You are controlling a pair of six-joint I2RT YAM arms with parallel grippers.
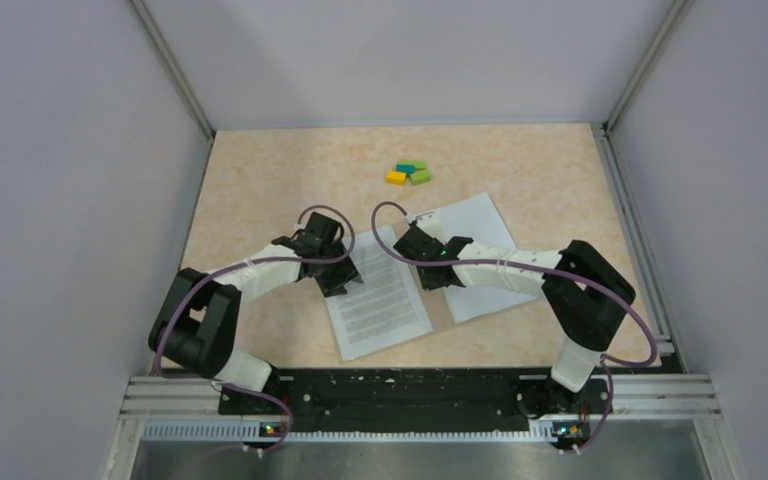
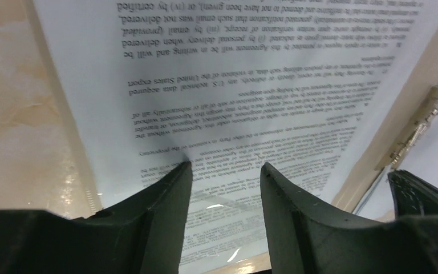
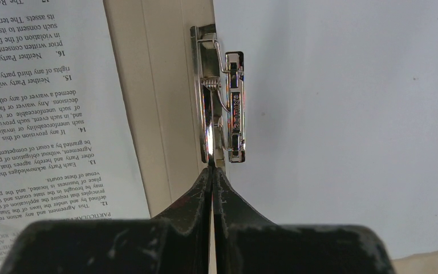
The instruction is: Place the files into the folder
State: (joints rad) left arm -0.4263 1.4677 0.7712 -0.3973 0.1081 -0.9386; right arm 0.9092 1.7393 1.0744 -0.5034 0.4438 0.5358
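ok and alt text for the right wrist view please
The right gripper, its black fingers pressed together, meets the lower end of a shiny metal clip fixed along the tan folder. A printed sheet lies left of the clip, a plain white surface to its right.

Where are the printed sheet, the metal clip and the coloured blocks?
printed sheet [image 1: 380,300]: top view, middle of the page.
metal clip [image 3: 236,108]: right wrist view, its engraved bar.
coloured blocks [image 1: 408,172]: top view, centre of the cluster.
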